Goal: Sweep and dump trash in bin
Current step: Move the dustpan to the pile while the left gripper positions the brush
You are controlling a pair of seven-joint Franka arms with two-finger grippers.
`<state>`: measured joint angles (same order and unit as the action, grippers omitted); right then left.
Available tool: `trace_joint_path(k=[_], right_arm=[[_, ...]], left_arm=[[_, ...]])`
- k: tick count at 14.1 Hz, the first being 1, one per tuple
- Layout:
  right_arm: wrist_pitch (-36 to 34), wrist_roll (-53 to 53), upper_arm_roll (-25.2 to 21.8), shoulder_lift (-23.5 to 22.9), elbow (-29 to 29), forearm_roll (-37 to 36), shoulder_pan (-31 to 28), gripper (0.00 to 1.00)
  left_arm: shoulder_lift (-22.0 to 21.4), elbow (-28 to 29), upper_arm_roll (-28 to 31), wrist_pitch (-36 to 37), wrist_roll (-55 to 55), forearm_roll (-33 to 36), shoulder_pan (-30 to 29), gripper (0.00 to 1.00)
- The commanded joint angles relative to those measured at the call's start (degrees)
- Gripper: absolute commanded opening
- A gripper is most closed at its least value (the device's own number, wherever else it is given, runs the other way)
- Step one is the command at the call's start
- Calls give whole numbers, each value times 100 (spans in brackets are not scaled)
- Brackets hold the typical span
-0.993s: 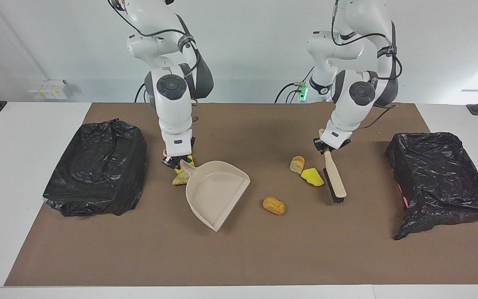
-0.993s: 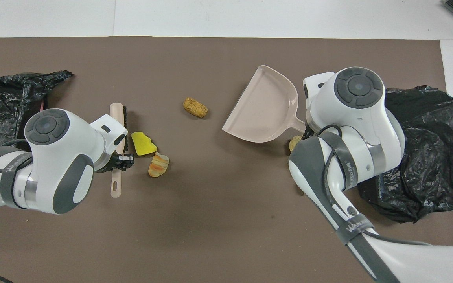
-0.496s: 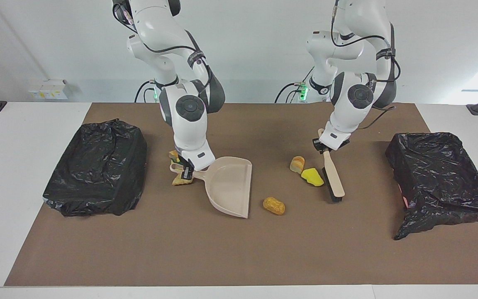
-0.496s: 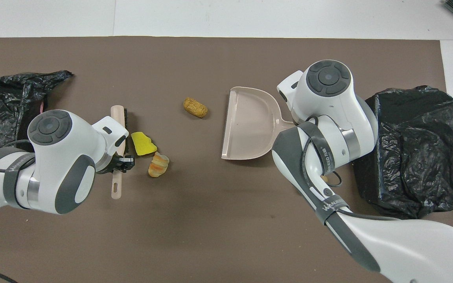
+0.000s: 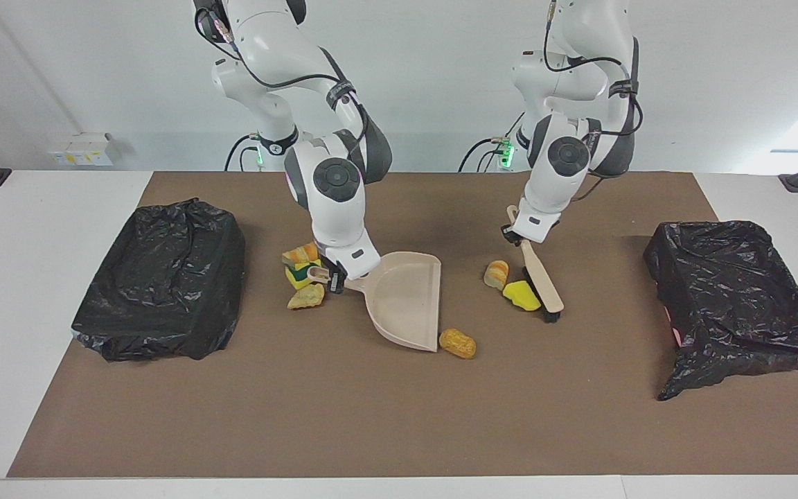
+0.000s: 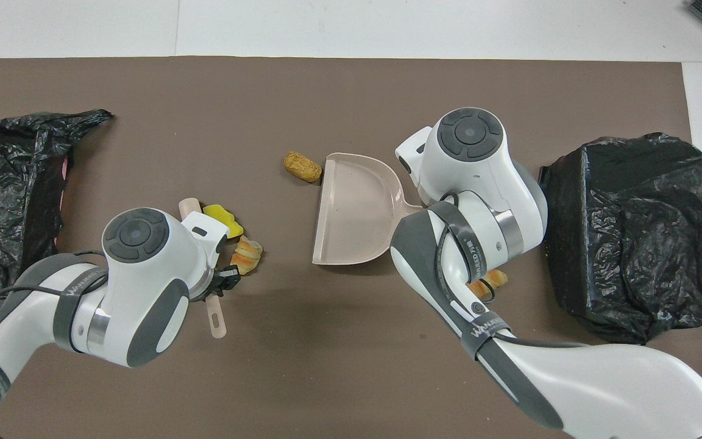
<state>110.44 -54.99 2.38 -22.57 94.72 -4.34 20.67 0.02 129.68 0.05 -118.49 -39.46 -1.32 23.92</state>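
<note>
The brown-covered table [image 5: 399,430] carries two bins. In the facing view the closed black bin [image 5: 160,277] sits at 9 o'clock and the open black bin [image 5: 731,291] at 3 o'clock. In the overhead view the frame edge cuts off the open one.

Seen from overhead, the right arm covers the dustpan's handle and nearly all the trash beside it. Only one bread chunk [image 6: 490,281] peeks out there. The left arm covers most of the brush, leaving the handle's end and the tip of the head visible.

The right claw [image 5: 333,277] is clamped on the handle of the beige dustpan [image 5: 406,301], which lies on the table with its lip toward the left arm's end. The left claw [image 5: 513,235] is closed around the handle of the brush [image 5: 541,281], whose bristles are down on the table.

In the facing view, three pieces of trash cluster at the dustpan handle's 9 o'clock: an orange chunk [image 5: 300,253], a yellow-green sponge [image 5: 300,275] and a tan chunk [image 5: 305,296]. A tan lump [image 5: 457,343] lies at the dustpan's 5 o'clock, just beside the corner of the lip. A yellow sponge [image 5: 521,296] touches the bristles at the brush's 9 o'clock. A striped bread piece [image 5: 497,274] lies at that sponge's 11 o'clock, just beside it.
</note>
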Motion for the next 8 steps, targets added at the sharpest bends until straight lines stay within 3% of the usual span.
trace_joint_path(k=[1,6,8], right_arm=[[-58,295,17,7,28,118,-19,0],[4,594,140,60,169,109,-19,0],[4,621,140,68,169,109,-10,0]], left_arm=[[-318,285,56,-16,-710,-26,235,0],[-380,418,48,-374,-1002,-614,552,0],[-100,269,48,-647,-1046,-904,762,0]])
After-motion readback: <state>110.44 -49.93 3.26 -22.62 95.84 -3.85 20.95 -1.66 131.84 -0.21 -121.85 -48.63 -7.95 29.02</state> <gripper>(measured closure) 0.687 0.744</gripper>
